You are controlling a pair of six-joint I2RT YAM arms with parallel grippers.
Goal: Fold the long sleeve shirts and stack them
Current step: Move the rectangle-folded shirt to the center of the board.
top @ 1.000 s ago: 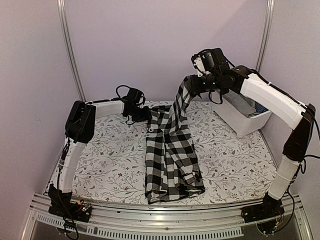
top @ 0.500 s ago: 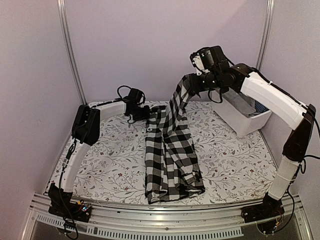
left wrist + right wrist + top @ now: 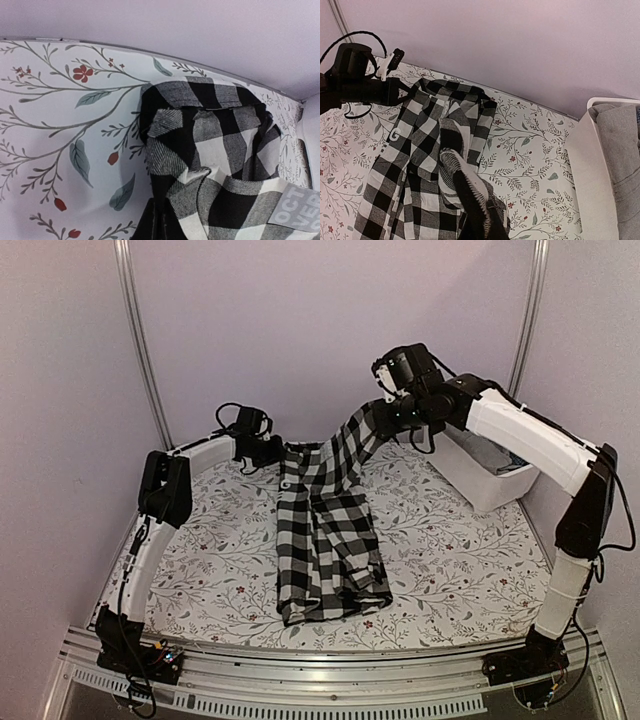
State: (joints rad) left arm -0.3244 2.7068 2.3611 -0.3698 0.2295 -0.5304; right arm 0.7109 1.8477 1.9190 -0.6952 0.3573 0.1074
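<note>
A black-and-white checked long sleeve shirt (image 3: 325, 530) lies lengthwise down the middle of the floral table. My left gripper (image 3: 272, 452) is low at the shirt's far left corner, shut on a bunch of the checked cloth (image 3: 215, 145); its dark fingers (image 3: 156, 226) show just under the fold. My right gripper (image 3: 388, 418) is raised at the far right, shut on the shirt's other top corner, so a band of cloth slopes up from the table to it. In the right wrist view the cloth (image 3: 420, 150) hangs from the hidden jaws and covers them.
A white bin (image 3: 490, 490) stands at the back right and holds a grey shirt (image 3: 488, 452) and a blue patterned one (image 3: 520, 455). The back wall is close behind both grippers. The floral tablecloth (image 3: 200, 560) shows on either side of the shirt.
The left gripper has shut on the shirt's far left corner. Both grippers have moved left, and the left one toward the wall, pulling the shirt along. The right gripper has come a little lower.
</note>
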